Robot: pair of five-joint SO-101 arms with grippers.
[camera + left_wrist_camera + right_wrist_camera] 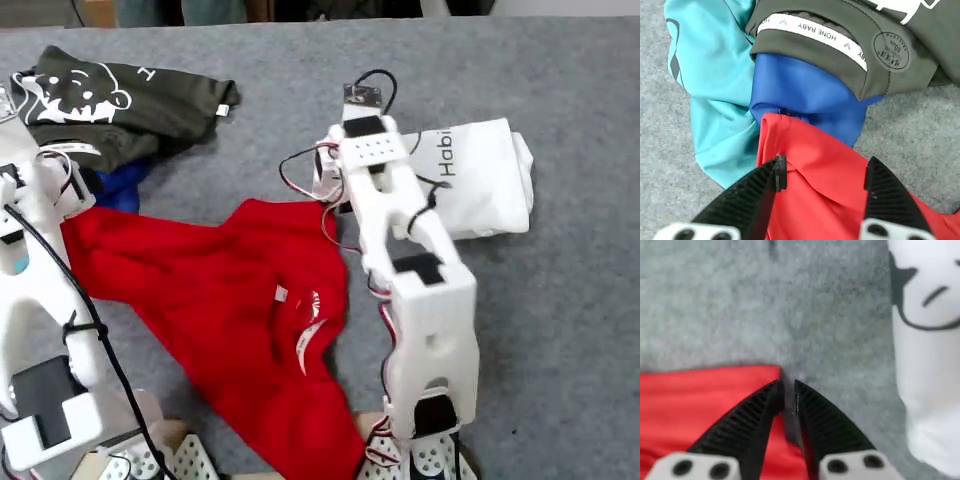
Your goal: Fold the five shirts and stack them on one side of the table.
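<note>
Red crumpled shirt (pixel 220 300) spans the grey desk (pixel 560 320) between my arms: right hand (pixel 788 390) shut beside one corner, left hand (pixel 827 170) spread over the other.

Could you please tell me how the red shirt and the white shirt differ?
The red shirt lies spread open and rumpled; the white shirt is folded into a compact bundle. The red shirt has the left gripper and right gripper at its edges; the white shirt lies apart, untouched. Both rest on the grey table.
</note>
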